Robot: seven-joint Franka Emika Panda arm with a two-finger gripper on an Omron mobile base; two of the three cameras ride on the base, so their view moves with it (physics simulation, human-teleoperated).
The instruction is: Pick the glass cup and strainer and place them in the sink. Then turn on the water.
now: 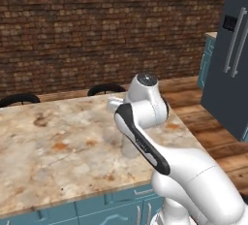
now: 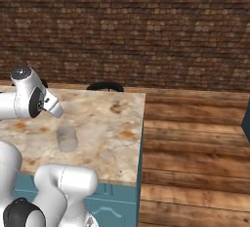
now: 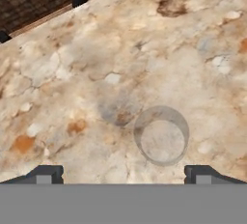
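The glass cup (image 3: pixel 161 134) is a small clear tumbler standing upright on the marbled counter (image 3: pixel 72 73). It also shows faintly in the right base view (image 2: pixel 67 138) and, half behind my arm, in the left base view (image 1: pixel 130 147). My gripper (image 3: pixel 124 175) hangs above the counter and looks down on the cup. It is open, its two dark fingertips (image 3: pixel 46 174) spread wide and nothing between them. The cup lies just ahead of the tips, nearer the right-hand one. The strainer, the sink and the water are out of view.
Two black chair backs (image 1: pixel 105 89) (image 1: pixel 19 99) stand along the counter's far edge, in front of a brick wall. The counter's right edge (image 2: pixel 142 138) drops to a wooden floor (image 2: pixel 195 147). A dark fridge (image 1: pixel 232 49) stands at the far right.
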